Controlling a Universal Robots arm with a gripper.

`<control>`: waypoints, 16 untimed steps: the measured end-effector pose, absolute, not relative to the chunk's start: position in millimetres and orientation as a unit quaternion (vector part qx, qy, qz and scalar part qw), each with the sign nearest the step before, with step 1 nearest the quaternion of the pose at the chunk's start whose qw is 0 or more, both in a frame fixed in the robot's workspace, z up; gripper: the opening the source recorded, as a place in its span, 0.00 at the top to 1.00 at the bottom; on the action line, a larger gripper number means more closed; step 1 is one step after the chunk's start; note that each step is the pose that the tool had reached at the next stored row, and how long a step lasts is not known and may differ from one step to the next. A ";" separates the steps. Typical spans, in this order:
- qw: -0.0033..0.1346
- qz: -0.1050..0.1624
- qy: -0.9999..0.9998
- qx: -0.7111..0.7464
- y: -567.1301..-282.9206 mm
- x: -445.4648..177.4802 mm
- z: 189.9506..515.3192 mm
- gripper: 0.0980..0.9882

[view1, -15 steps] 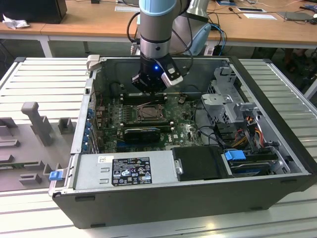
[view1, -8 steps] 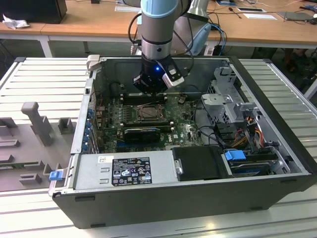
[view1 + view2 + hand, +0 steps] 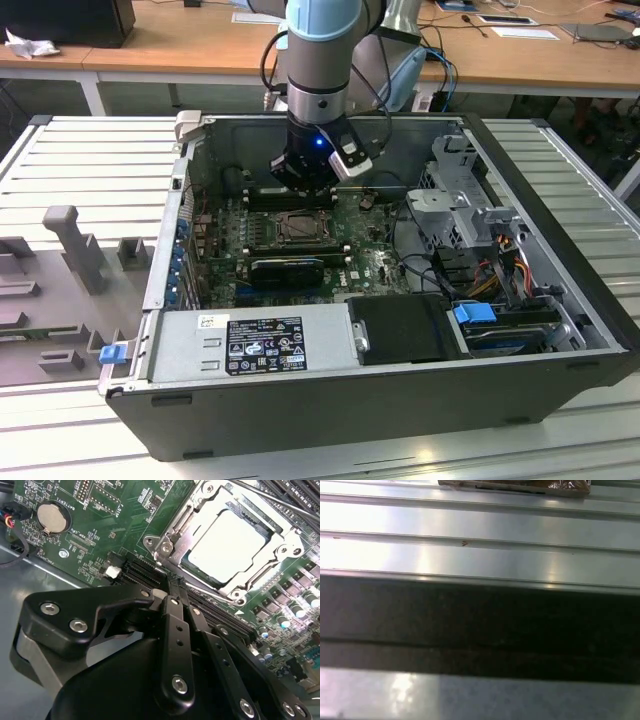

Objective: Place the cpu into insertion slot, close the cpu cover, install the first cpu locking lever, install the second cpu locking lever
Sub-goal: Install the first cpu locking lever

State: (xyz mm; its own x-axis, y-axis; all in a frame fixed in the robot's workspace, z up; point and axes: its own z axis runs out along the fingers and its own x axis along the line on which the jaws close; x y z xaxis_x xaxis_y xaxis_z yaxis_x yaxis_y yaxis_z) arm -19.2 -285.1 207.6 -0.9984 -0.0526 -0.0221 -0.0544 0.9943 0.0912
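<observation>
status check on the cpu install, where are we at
Gripper shut, empty, just beside the socket. Cpu seated in the insertion slot, cpu cover down over it. Nothing in the way.

Exterior view overlooks the open case (image 3: pixel 400 400); second wrist view nears its motherboard (image 3: pixel 125 525).

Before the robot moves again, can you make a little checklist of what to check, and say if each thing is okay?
1. cpu sitting in the insertion slot: ok.
2. cpu cover down flat over the chip: ok.
3. Locking levers latched: cannot tell.
4. gripper empty, fingers shut: ok.
5. Gripper off the motherboard: cannot tell; its tips sit right beside the socket.
</observation>
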 end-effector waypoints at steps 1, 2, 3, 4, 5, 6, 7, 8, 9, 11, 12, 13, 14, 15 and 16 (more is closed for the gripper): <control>0.010 0.045 0.999 -0.027 -285.1 -19.1 207.1 0.99; 0.010 0.045 0.999 -0.026 -285.1 -19.0 206.8 0.99; 0.010 0.044 0.999 -0.026 -285.1 -19.0 206.6 0.99; 0.010 0.043 0.999 -0.026 -285.1 -19.0 206.4 0.99; 0.010 0.041 0.999 -0.026 -285.1 -19.0 206.3 0.99; 0.010 0.040 0.999 -0.026 -285.1 -19.0 206.2 0.99; 0.010 0.037 0.999 -0.026 -285.1 -19.0 206.1 0.99; 0.010 0.036 0.999 -0.026 -285.1 -19.0 206.0 0.99; 0.010 0.035 0.999 -0.026 -285.1 -18.9 205.9 0.99; 0.010 0.034 0.999 -0.025 -285.1 -19.0 205.5 0.99; 0.009 0.033 0.999 -0.025 -285.1 -19.0 205.2 0.99; 0.009 0.032 0.999 -0.025 -285.1 -19.0 205.0 0.99; 0.009 0.031 0.999 -0.025 -285.1 -18.9 204.7 0.99; 0.009 0.030 0.999 -0.025 -285.2 -18.9 204.5 0.99; 0.009 0.029 0.999 -0.025 -285.2 -18.9 204.2 0.99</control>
